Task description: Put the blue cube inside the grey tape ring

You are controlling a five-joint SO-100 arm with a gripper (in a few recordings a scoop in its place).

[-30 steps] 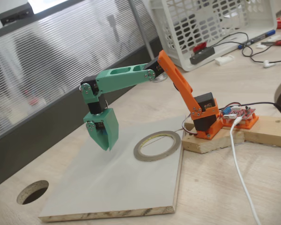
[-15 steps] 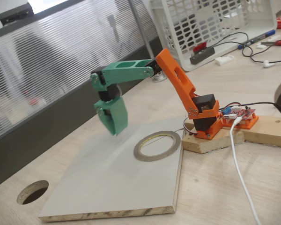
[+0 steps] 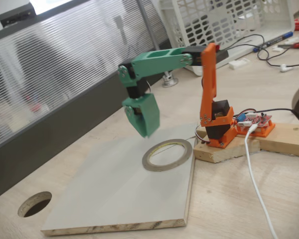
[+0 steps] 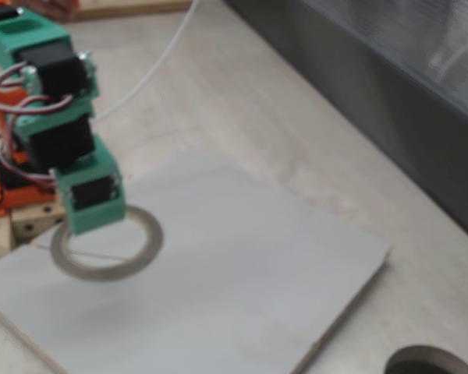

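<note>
Hand (image 3: 145,130) hanging tip-down above the grey board (image 3: 104,194), off the surface, just left of and beyond the grey tape ring (image 3: 167,155) in a fixed view; hand (image 4: 93,222) overlapping the ring's (image 4: 132,261) far-left rim in a fixed view. Clenched, nearly shut. Blue cube: not making it out anywhere on the board or table; possibly pinched inside the hand, judging only, not seeing it. Ring lying flat near the board's right edge, hollow centre clear, close to the orange arm base (image 3: 217,127) on its wooden block (image 3: 224,149). Key relation: ring centre sitting down and to the right of the hand tip in the first fixed view, needing a short shift that way plus a descent. Nothing standing between hand and ring. Round hole (image 3: 35,203) in the table (image 3: 229,199) well apart at near left. White cable (image 3: 254,174) trailing right of the base, white basket (image 3: 224,27) far behind, both out of the path.
</note>
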